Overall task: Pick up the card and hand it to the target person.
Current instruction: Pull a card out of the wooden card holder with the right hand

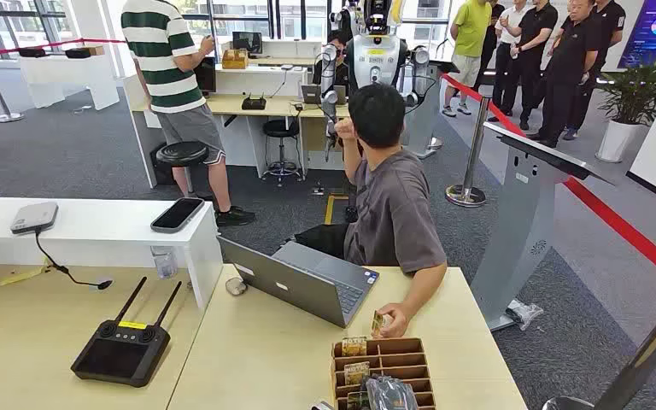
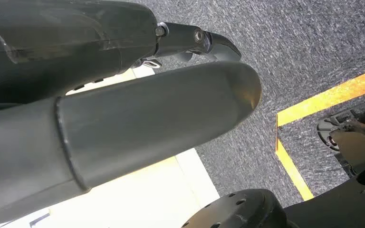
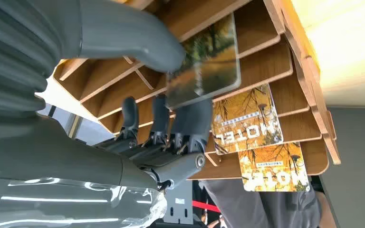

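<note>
Three hotel cards show in the right wrist view: two (image 3: 246, 118) (image 3: 273, 166) stand in the slots of the wooden card rack (image 3: 285, 57), and one card (image 3: 204, 61), upper centre of the frame, is pinched between the thumb and fingers (image 3: 190, 118) of the right hand (image 3: 171, 90). The seated person (image 1: 393, 205) holds another card (image 1: 377, 323) beside the laptop (image 1: 299, 278). The left hand (image 2: 147, 123) is seen too close to tell its fingers' state.

A slotted rack (image 1: 383, 363) stands at the near edge of the table (image 1: 273, 359), with cards (image 1: 354, 346) upright in its slots. Behind it and to the left a laptop (image 1: 295, 282) lies open, and a person (image 1: 391, 205) sits behind the table with one hand beside the rack's far corner. On the table to the left lie a controller (image 1: 121, 346), and further back a phone (image 1: 177, 213).
</note>
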### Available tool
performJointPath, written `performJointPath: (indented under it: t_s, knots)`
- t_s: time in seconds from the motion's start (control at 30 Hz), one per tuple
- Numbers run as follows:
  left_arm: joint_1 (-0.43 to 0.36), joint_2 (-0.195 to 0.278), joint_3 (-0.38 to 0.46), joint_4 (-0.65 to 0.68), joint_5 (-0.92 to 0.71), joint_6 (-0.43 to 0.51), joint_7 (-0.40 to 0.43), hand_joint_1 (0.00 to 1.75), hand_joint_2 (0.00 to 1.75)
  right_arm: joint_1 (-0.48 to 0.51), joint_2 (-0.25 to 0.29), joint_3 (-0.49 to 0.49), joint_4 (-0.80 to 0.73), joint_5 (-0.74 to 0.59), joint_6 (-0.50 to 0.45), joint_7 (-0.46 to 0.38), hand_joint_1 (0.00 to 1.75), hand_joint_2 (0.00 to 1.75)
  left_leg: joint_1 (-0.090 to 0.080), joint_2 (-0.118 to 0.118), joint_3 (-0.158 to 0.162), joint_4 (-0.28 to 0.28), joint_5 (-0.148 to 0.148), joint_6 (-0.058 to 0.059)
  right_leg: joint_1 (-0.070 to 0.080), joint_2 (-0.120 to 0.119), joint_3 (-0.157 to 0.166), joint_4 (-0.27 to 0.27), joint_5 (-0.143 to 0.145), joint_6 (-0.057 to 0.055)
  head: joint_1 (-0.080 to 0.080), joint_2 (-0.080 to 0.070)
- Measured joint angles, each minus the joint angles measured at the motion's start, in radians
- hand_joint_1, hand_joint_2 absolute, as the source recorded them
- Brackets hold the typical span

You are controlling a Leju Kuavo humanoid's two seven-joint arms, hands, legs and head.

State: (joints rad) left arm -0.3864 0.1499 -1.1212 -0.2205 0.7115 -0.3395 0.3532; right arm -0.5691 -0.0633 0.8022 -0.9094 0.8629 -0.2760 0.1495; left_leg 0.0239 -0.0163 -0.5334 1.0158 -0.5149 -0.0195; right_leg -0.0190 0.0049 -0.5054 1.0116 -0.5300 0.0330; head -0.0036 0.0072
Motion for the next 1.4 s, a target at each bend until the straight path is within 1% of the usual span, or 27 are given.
performJointPath:
  t_s: [0.27,0.5,0.6,1.3,1.4]
  knots:
    - [0.0,0.0,0.0,0.0,0.001,0.0,0.0,0.0,0.0,-0.001,0.002,-0.001,0.002,-0.069,-0.002,-0.029,1.37,1.75,0.0,0.0,0.0,0.0,0.0,0.0,0.0,0.0,0.0,0.0,0.0,0.0,0.0,0.0]
    - [0.0,0.0,0.0,0.0,0.002,0.001,0.0,0.0,0.0,-0.001,0.003,-0.006,-0.004,-0.093,-0.006,-0.036,1.41,1.75,0.0,0.0,0.0,0.0,0.0,0.0,0.0,0.0,0.0,0.0,0.0,0.0,0.0,0.0]
    - [0.0,0.0,0.0,0.0,0.002,0.001,0.0,0.0,0.0,-0.001,0.003,-0.006,-0.008,-0.095,-0.006,-0.038,1.45,1.75,0.0,0.0,0.0,0.0,0.0,0.0,0.0,0.0,0.0,0.0,0.0,0.0,0.0,0.0]
    - [0.0,0.0,0.0,0.0,0.003,0.001,0.0,0.0,0.0,-0.001,-0.003,-0.006,-0.063,-0.076,0.008,-0.034,1.45,1.75,0.0,0.0,0.0,0.0,0.0,0.0,0.0,0.0,0.0,0.0,0.0,0.0,0.0,0.0]
    - [0.0,0.0,0.0,0.0,0.003,0.001,0.0,0.0,0.0,-0.001,-0.007,-0.005,-0.074,-0.058,0.022,-0.029,1.44,1.75,0.0,0.0,0.0,0.0,0.0,0.0,0.0,0.0,0.0,0.0,0.0,0.0,0.0,0.0]
